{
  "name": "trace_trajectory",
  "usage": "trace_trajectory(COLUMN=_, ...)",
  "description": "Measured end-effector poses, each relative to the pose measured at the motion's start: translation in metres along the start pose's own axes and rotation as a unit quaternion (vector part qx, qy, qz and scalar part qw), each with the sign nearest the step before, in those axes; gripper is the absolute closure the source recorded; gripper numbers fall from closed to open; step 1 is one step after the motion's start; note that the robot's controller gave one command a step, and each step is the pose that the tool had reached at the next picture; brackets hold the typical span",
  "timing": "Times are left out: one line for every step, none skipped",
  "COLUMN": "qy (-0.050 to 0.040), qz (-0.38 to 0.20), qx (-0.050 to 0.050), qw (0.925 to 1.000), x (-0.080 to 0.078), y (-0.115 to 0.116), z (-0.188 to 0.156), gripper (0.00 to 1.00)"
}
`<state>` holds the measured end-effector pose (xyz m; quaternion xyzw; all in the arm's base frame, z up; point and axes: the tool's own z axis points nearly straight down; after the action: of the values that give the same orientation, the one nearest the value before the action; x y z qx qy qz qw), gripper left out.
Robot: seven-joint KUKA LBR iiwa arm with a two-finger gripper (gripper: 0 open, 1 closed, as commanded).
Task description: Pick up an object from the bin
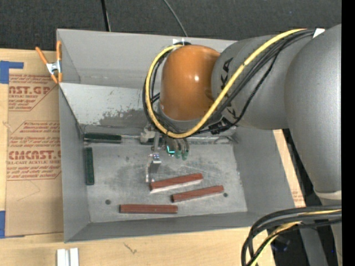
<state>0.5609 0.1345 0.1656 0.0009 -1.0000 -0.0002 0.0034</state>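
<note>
Gripper [151, 176] low over bin middle; cannot tell whether wide or narrow. At it: left end of red-brown bar [177, 182], long axis running right. Second bar [197, 193] and third bar [148, 208] nearer.

Red-brown flat bar [177, 182], lying slightly tilted, middle of bin floor [119, 173].

Dark carpeted floor [249, 4] behind; pale wooden tabletop [166, 251] below.
</note>
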Motion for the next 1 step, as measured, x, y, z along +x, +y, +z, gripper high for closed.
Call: trace_trajectory(qy=-0.0038, qz=0.0, qx=-0.001, qw=1.0, x=-0.0018, y=-0.0005, z=-0.0048, gripper=0.0)
